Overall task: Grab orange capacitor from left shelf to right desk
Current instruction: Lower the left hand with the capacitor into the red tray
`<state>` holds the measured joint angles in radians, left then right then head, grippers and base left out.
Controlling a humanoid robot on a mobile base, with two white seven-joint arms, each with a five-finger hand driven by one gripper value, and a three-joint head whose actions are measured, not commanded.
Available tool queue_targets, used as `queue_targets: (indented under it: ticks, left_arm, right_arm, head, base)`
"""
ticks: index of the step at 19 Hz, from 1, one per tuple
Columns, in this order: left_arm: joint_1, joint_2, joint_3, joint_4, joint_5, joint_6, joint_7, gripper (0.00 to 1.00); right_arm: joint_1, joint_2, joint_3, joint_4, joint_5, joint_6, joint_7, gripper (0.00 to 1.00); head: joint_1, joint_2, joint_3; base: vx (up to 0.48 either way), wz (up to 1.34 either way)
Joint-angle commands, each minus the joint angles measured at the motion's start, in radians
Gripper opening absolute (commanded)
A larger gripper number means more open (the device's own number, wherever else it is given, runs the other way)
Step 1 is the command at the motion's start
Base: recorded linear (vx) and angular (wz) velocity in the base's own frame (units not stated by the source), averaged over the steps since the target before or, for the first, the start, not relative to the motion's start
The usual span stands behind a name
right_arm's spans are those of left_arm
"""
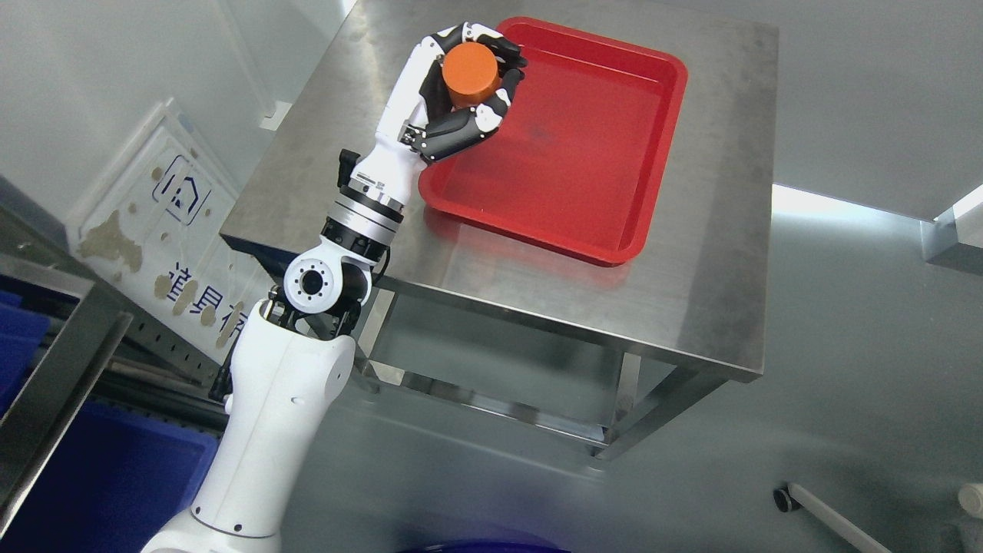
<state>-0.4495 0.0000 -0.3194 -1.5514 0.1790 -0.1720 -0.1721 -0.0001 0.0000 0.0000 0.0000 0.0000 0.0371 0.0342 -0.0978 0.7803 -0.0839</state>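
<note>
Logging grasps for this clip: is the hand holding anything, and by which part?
The left hand holds the orange capacitor by its round side, fingers wrapped around it; its flat end is uncovered.

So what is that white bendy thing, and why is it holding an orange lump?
That white thing is a robot's arm, and you are looking down through a camera on the robot's head. At its end is the left hand, with fingers much like yours. The fingers are curled around an orange capacitor, a small round electrical part. The hand holds it over the corner of a red tray, which has nothing in it. The tray sits on a shiny metal desk. The robot's other arm is out of the picture.
</note>
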Motion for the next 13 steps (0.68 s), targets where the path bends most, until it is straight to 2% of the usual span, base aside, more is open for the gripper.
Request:
queue_targets:
  ticks: [1, 10, 11, 12, 13]
  left_arm:
    - [-0.003, 0.017, -0.187, 0.103, -0.016, 0.017, 0.000, 0.04]
    - [-0.011, 0.017, -0.130, 0.149, -0.029, 0.013, 0.000, 0.05]
    - [-0.011, 0.017, -0.122, 0.149, -0.029, 0.013, 0.000, 0.08]
    - [-0.015, 0.017, -0.115, 0.149, -0.029, 0.013, 0.002, 0.15]
    - [-0.024, 0.017, -0.106, 0.149, -0.030, 0.017, 0.002, 0.31]
  right_arm:
    - [0.014, -0.017, -0.011, -0.034, 0.000, 0.000, -0.002, 1.00]
    - [0.014, -0.017, -0.011, -0.034, 0.000, 0.000, -0.002, 1.00]
    - [0.014, -0.017, -0.011, -0.034, 0.000, 0.000, -0.002, 1.00]
    - [0.014, -0.017, -0.011, -0.034, 0.000, 0.000, -0.002, 1.00]
    - [0.014, -0.017, -0.011, -0.034, 0.000, 0.000, -0.002, 1.00]
  head:
    - [0.0000, 0.000, 0.000]
    - [0.0000, 0.000, 0.000]
    - [0.0000, 0.000, 0.000]
    - [0.0000, 0.000, 0.000]
    - [0.0000, 0.000, 0.000]
  base:
    - [0.220, -0.19]
    - [0.119, -0.11]
    - [0.070, 0.00]
    - [0.043, -0.03]
    - [0.043, -0.03]
